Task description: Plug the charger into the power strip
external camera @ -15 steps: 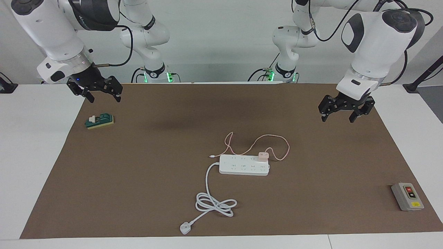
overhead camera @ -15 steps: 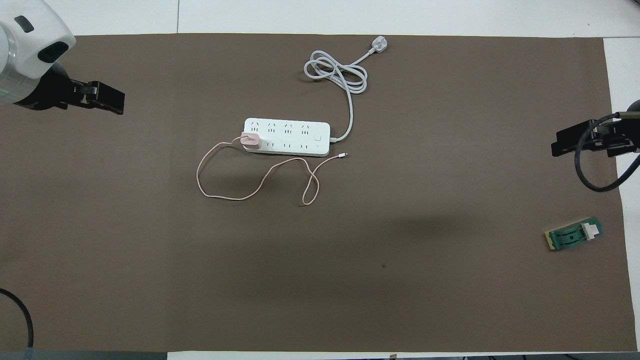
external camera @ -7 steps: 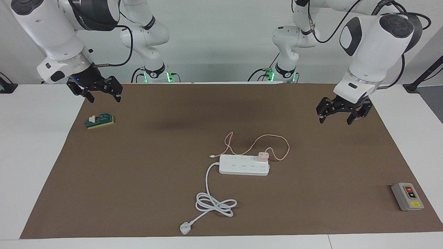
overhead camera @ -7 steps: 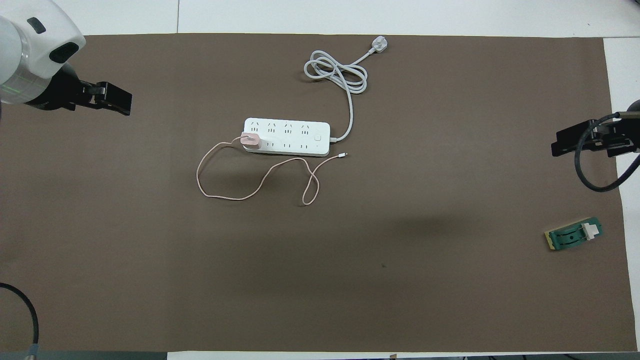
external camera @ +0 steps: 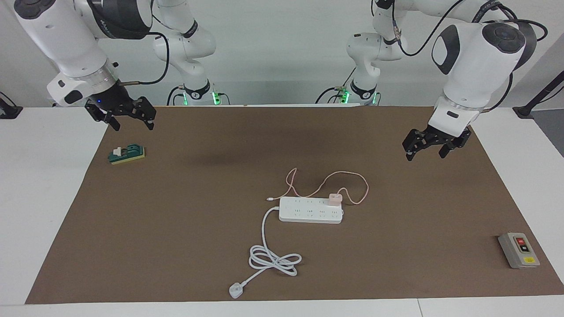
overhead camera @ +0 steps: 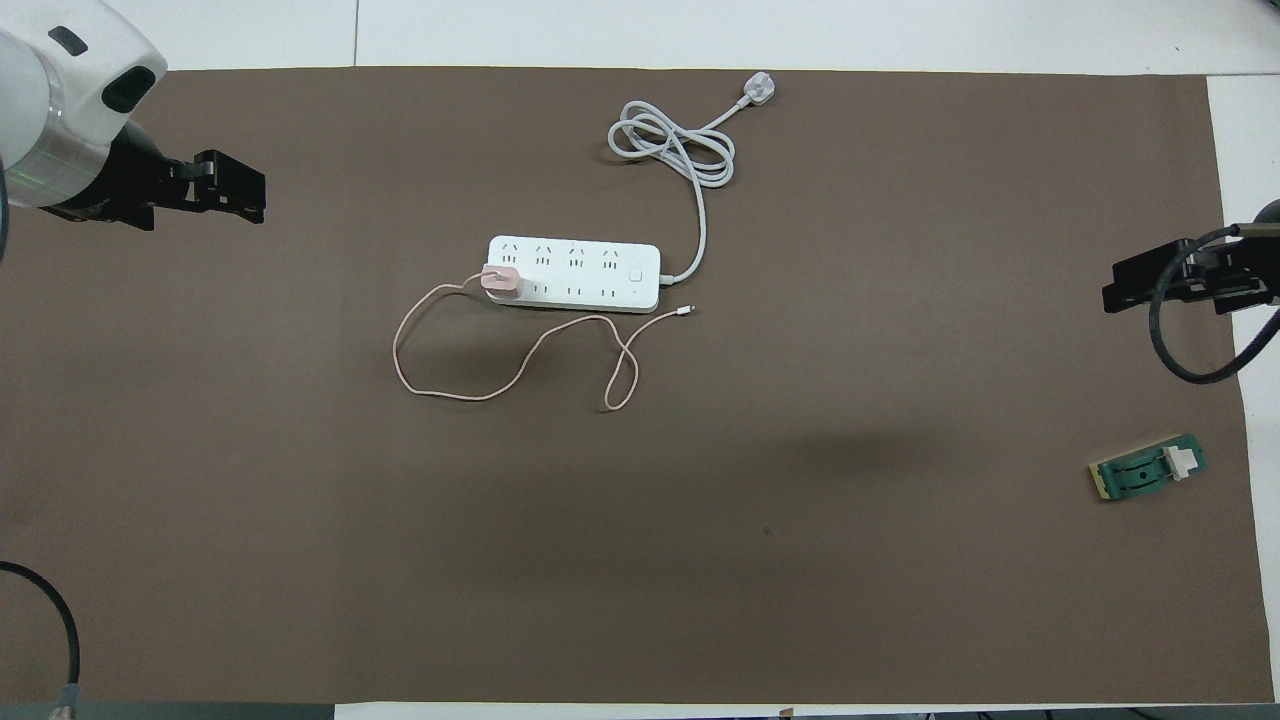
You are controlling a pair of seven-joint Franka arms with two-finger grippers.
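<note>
The pink charger (external camera: pixel 335 199) sits on the white power strip (external camera: pixel 310 210) at mid-surface, at the strip's end toward the left arm. In the overhead view, the left gripper (external camera: pixel 427 149) hangs open and empty at ten o'clock from the strip. The right gripper (external camera: pixel 130 121) waits open and empty at three o'clock.

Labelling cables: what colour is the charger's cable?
Pale pink, like the charger itself; clearest in the overhead view.

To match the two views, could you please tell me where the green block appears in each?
Facing view: green block at the picture's left, below the right end effector.
Overhead view: green block at the lower right.
Shared landmark: the power strip mid-table.
</note>
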